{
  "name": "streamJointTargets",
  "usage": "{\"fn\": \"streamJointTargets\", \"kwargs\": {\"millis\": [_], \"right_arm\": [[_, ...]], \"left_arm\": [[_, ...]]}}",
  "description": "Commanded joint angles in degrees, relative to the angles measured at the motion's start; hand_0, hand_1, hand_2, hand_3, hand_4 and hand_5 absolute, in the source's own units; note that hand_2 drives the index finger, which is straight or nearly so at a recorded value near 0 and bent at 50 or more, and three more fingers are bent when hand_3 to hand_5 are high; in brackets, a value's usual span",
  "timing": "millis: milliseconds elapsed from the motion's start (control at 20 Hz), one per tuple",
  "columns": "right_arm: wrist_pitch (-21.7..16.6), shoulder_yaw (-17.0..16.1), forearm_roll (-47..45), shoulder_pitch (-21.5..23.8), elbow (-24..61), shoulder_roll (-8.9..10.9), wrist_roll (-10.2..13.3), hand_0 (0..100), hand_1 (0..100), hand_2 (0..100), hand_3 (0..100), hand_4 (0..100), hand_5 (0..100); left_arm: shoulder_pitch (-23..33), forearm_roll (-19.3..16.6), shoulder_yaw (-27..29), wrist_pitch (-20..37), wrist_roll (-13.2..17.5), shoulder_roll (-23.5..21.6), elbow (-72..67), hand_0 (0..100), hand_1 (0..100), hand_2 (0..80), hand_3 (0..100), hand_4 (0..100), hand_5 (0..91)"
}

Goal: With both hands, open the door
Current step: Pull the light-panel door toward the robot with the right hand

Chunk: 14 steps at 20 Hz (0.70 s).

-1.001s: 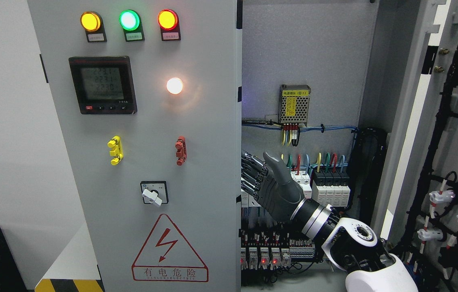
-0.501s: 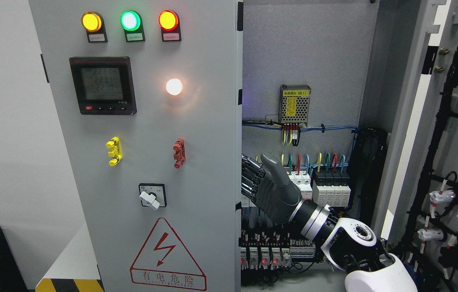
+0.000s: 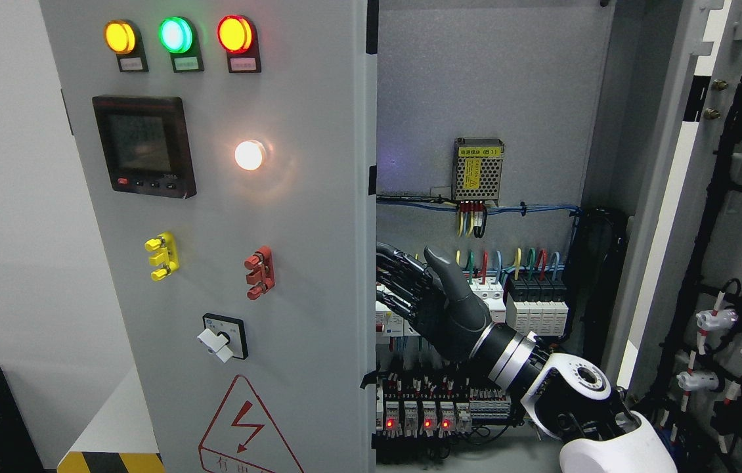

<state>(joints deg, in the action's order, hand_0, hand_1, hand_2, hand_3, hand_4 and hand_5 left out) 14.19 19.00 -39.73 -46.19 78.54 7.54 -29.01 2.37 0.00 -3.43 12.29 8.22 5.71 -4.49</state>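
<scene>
Right hand (image 3: 433,295) was inside the cabinet, fingers (image 3: 397,263) extended flat near the left door (image 3: 318,217) edge, grasping nothing. Door was ajar at frame left. Next: push it wider.

My right hand (image 3: 440,305) reaches into the gap between the left door (image 3: 292,263) edge and the breakers (image 3: 528,302). Bare back panel (image 3: 476,79) above leaves room; wiring (image 3: 476,210) and relays (image 3: 423,410) crowd below, and the open right door (image 3: 725,197) bounds the far side.
</scene>
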Motion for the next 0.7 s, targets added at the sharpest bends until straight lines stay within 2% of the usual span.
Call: {"fn": "streamJointTargets", "kwargs": {"millis": [0,400,651], "right_arm": [[-0.13,0.16,0.00,1.80,4.07,1.78,0.01,6,14,0,0,0,0],[-0.22,2.53,-0.26,3.12,7.24,1.78,-0.08,6,14,0,0,0,0],[-0.13,5.69,-4.39,3.30,9.26,1.96,-0.08,6,14,0,0,0,0]], "left_arm": [[0.00,1.06,0.00,0.02,-0.04,0.00,0.01,12,56,0.0,0,0,0.0],[0.00,1.06,0.00,0.02,-0.04,0.00,0.01,12,56,0.0,0,0,0.0],[0.00,1.06,0.00,0.02,0.04,0.00,0.01,12,56,0.0,0,0,0.0]]}}
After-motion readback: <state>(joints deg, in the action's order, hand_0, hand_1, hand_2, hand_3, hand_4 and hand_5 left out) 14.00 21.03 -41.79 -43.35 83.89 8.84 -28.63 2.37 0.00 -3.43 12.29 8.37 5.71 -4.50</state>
